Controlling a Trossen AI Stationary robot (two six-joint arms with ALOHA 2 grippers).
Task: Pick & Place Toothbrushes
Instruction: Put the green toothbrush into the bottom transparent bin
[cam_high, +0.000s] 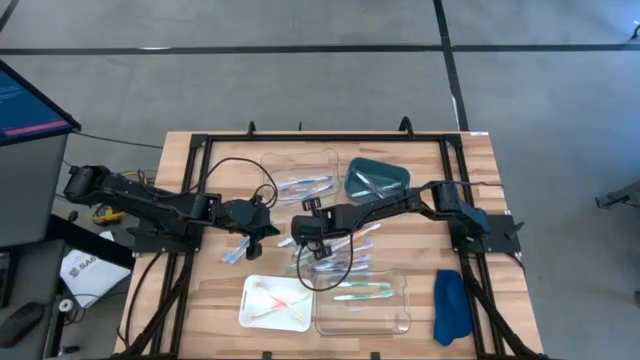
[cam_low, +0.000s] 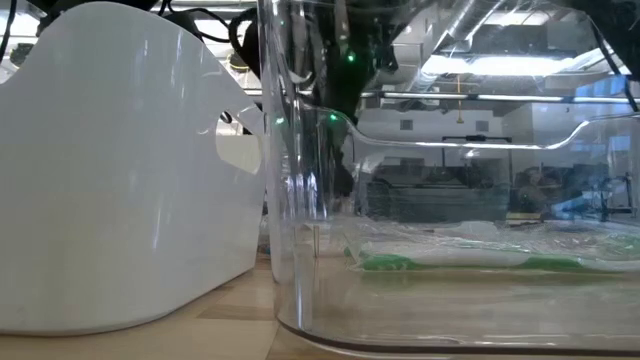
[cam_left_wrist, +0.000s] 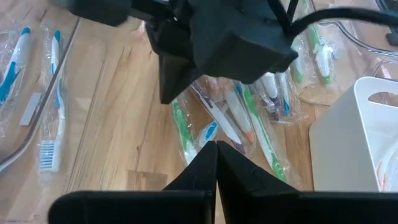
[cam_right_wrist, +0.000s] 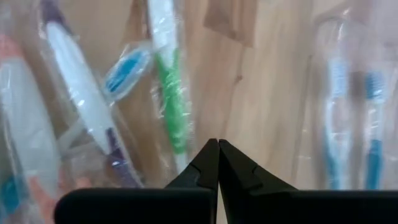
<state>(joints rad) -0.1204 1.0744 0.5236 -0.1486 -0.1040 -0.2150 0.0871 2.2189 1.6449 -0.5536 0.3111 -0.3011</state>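
Observation:
A heap of wrapped toothbrushes (cam_high: 340, 245) in green, white, blue and orange-pink lies on the wooden table at its middle. My right gripper (cam_high: 303, 238) hangs shut over the heap's left end, above a green toothbrush (cam_right_wrist: 171, 93) and a white one (cam_right_wrist: 81, 106); nothing shows between its fingers. My left gripper (cam_high: 262, 230) waits shut just left of the heap, with nothing in it. It points at the heap (cam_left_wrist: 236, 118) and at my right gripper (cam_left_wrist: 217, 37). Two blue toothbrushes (cam_left_wrist: 50, 93) lie apart on the table.
A clear tray (cam_high: 300, 175) with toothbrushes and a teal tray (cam_high: 375, 178) stand at the far side. A white tray (cam_high: 275, 300) and a clear tray (cam_high: 365, 300) holding green toothbrushes (cam_low: 400, 263) stand near. A blue cloth (cam_high: 450, 305) lies at the near right. Cables cross the middle.

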